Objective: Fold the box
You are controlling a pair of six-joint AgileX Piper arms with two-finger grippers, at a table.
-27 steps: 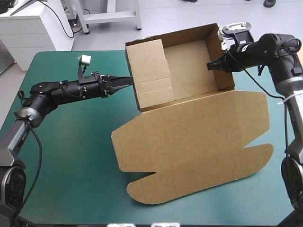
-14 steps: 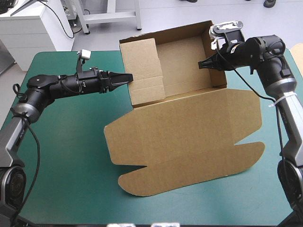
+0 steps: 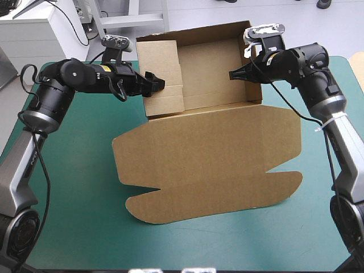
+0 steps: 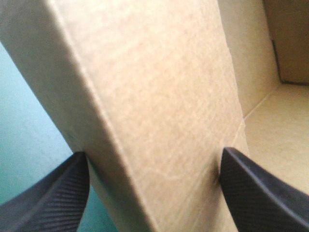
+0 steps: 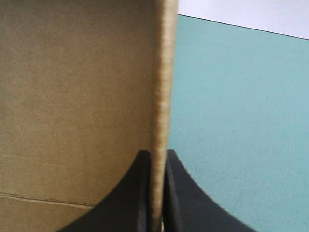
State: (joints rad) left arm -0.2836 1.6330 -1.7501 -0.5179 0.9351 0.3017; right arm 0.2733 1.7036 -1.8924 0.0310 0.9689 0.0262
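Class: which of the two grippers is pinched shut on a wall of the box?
The right gripper: it clamps the top edge of the right wall of the box. The left gripper stands open, straddling the thicker, folded left wall.

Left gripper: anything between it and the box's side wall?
Nothing visible. The left gripper has its open fingers astride the side wall of the box, one outside, one inside. The teal-green cover shows on the outer side of the wall, the box's interior on the inner.

Open teal-green table (image 3: 68, 227) along the near edge and both sides; mid-table the box (image 3: 207, 153) spreads its lid flat, raised walls fence the far side, left gripper (image 3: 156, 81) straddling one, right gripper (image 3: 232, 74) clamping another
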